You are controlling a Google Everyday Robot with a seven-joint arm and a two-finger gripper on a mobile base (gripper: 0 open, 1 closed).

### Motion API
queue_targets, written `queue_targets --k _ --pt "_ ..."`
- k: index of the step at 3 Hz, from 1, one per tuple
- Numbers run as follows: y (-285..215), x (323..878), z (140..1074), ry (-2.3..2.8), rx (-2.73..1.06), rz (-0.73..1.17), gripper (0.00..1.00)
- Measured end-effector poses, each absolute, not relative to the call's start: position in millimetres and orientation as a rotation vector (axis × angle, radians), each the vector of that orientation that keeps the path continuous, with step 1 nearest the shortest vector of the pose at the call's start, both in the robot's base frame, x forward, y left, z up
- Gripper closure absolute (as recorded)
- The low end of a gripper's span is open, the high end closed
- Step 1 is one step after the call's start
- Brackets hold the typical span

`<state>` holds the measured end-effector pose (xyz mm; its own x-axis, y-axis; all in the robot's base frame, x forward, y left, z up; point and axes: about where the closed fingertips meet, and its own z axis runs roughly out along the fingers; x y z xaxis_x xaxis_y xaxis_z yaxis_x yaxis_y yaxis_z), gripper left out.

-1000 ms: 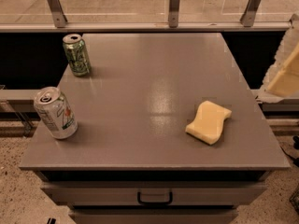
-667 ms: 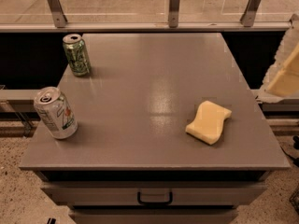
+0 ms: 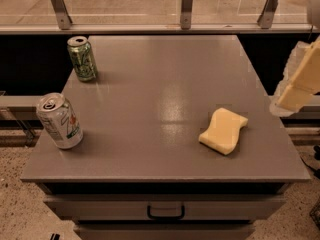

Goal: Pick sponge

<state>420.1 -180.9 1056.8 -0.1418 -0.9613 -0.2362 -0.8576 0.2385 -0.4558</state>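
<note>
Drawer front with a dark handle (image 3: 165, 212) faces the camera at 6 o'clock, below the near edge of a grey bench (image 3: 165, 74). Speckled floor (image 3: 15, 204) shows beside it at the lower left.

On the bench top, seen as a clock face, a white-and-silver can (image 3: 59, 120) stands upright at 8 o'clock, close to the left edge, with its pull tab showing on top. The sponge (image 3: 223, 130), a pale yellow block with wavy sides, lies flat at 4 o'clock, near the front right corner and well apart from both cans. Nothing touches it. A green can (image 3: 83, 58) stands upright at 10 o'clock, near the far left corner.

The gripper (image 3: 300, 81), pale yellow and straight-edged, hangs in the air past the bench's right edge at 3 o'clock. It is above and to the right of the sponge and clear of it, cut off by the frame. Whether it is open or closed cannot be told from this view.

Beyond the far edge at 12 o'clock runs a metal rail (image 3: 150, 28) carrying 3 upright posts (image 3: 186, 4).
</note>
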Motion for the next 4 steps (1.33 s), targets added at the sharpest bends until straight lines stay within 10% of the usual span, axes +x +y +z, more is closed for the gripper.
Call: queue_targets --k 4 --pt "-222.9 455.6 913.1 2.317 -1.607 0.038 0.00"
